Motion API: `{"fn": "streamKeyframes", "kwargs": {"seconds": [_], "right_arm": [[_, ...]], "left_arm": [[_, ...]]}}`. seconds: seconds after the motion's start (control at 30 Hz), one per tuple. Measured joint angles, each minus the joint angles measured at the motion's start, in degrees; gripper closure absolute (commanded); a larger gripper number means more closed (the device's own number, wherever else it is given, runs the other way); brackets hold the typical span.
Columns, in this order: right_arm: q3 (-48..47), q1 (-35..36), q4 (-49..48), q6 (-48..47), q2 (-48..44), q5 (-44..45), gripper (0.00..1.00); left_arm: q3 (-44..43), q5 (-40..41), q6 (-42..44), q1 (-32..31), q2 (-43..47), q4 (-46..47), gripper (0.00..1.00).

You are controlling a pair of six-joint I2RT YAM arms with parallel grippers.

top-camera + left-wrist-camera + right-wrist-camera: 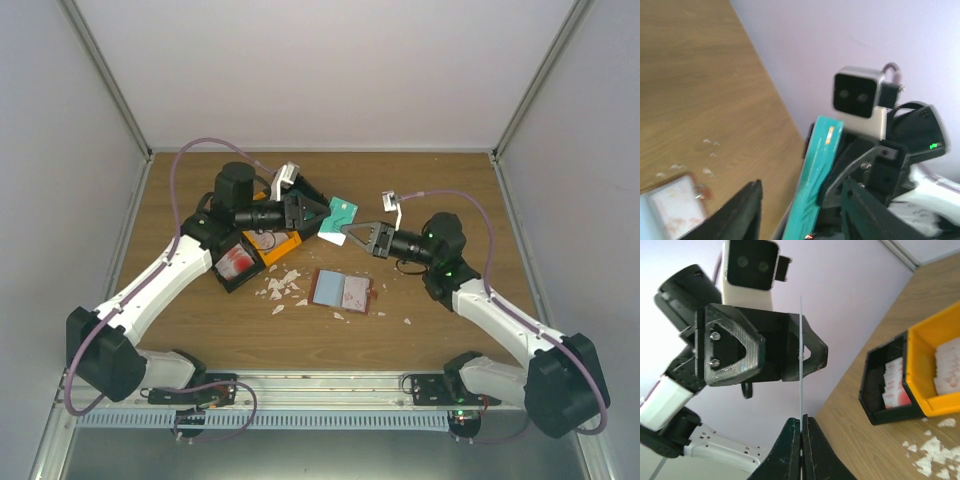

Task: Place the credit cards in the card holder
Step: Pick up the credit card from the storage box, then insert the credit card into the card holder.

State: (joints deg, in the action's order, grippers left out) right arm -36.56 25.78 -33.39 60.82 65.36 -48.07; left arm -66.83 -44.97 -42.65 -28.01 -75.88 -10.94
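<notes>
A teal credit card [342, 213] hangs in mid-air between both arms. My right gripper [345, 229] is shut on its lower edge; in the right wrist view the card [801, 365] is a thin line rising from the closed fingertips of my right gripper [801, 418]. My left gripper [324, 213] faces it, and in the left wrist view this gripper [805, 212] has its jaws apart, one on each side of the card [817, 170]. The brown card holder [374, 291] lies open on the table below, showing a light blue card [328, 288] and a whitish one [356, 291].
A black-and-orange bin tray [283, 246] stands under the left arm, with red-and-white cards [892, 385] in its black bin [875, 390]. White scraps [282, 288] lie scattered left of the card holder. Grey walls enclose the table on three sides.
</notes>
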Motion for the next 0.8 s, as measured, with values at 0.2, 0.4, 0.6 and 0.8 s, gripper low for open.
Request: {"fn": "streamKeyframes", "kwargs": {"seconds": [0.2,0.4,0.6,0.8], "right_arm": [[-0.20,-0.02,15.61,-7.85,-1.64,5.22,1.00],[0.61,-0.04,30.93,-15.32,-0.61,9.07,1.00],[5.99,-0.07,35.52,-16.61,5.86,9.07,0.99],[9.79,-0.07,34.16,-14.49,11.63,8.72,1.00]], "left_arm": [[3.28,9.88,4.72,-0.02,1.14,-6.05,0.30],[12.59,17.68,6.78,-1.38,1.53,-8.76,0.44],[17.16,21.81,6.14,-7.19,-3.02,-7.63,0.56],[17.75,26.08,5.73,-11.91,-10.58,-5.29,0.58]]}}
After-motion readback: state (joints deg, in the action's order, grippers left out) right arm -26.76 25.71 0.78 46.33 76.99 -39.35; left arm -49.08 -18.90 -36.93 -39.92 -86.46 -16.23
